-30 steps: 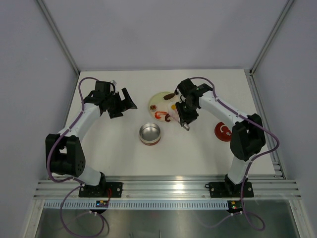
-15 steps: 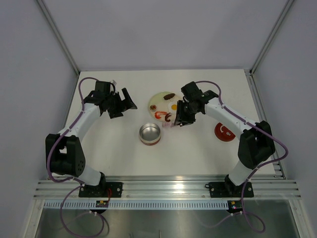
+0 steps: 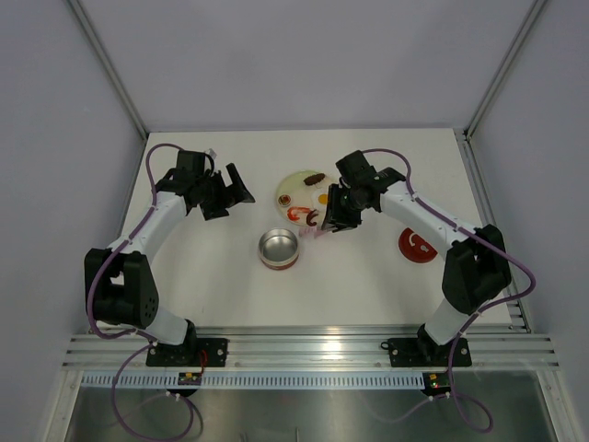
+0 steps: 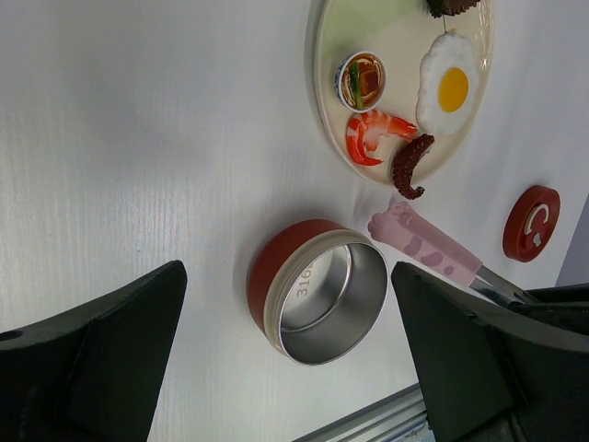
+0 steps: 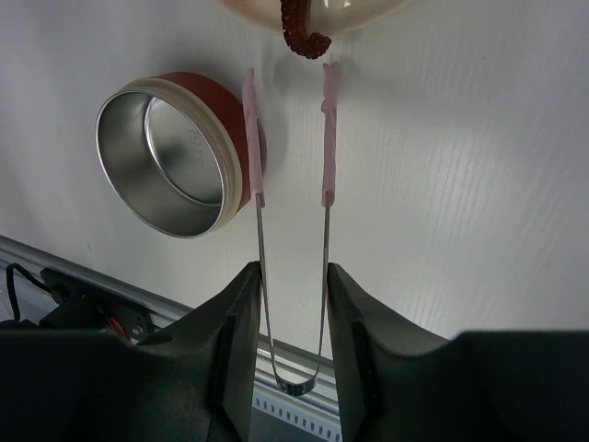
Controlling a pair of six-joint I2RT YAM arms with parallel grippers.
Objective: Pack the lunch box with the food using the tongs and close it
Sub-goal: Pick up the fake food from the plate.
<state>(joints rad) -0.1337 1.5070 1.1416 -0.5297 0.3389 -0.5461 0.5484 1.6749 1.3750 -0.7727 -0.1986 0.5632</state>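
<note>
Pink-tipped tongs (image 5: 328, 138) gripped in right jaws, tips apart just short of dark tentacle (image 5: 299, 32) at plate (image 4: 317, 55) rim, beside open steel tin (image 5: 166, 157) on desk (image 4: 138, 138), right arm (image 3: 414, 207) stretched inward and low, left jaws wide open, empty, far left.

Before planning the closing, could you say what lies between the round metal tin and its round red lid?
The slim pink-tipped tongs cross the stretch between tin and lid, as the left wrist view shows.

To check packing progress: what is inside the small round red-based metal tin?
No food: the round metal tin shows only its bare shiny floor. Its wall hides a thin strip of it.
</note>
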